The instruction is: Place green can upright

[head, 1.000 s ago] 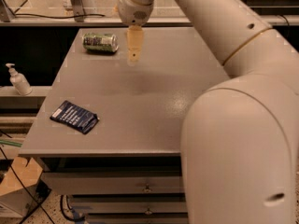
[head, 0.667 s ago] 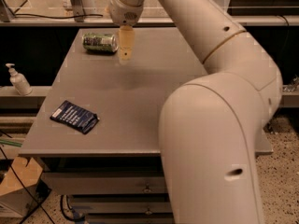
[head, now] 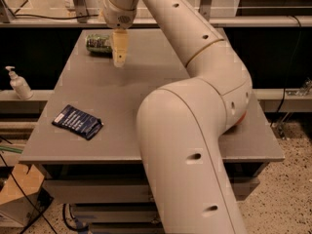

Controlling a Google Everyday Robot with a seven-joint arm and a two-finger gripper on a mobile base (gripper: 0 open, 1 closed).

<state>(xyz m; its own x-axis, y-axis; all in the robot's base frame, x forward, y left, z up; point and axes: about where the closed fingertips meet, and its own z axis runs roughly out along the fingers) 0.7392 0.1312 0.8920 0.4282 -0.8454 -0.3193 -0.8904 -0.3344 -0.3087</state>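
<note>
The green can (head: pixel 99 44) lies on its side near the far left corner of the grey table (head: pixel 146 89), its long axis running left to right. My gripper (head: pixel 119 61) hangs from the white arm, pointing down, just to the right of the can and partly in front of its right end. The gripper's tip is slightly nearer the camera than the can.
A dark blue packet (head: pixel 78 122) lies flat near the table's front left. A white pump bottle (head: pixel 18 83) stands on a ledge left of the table. My large white arm (head: pixel 190 145) covers the table's right half. A rail runs behind the table.
My gripper has moved left toward the can, and the arm has swung further over the table. The can and packet have not moved.
</note>
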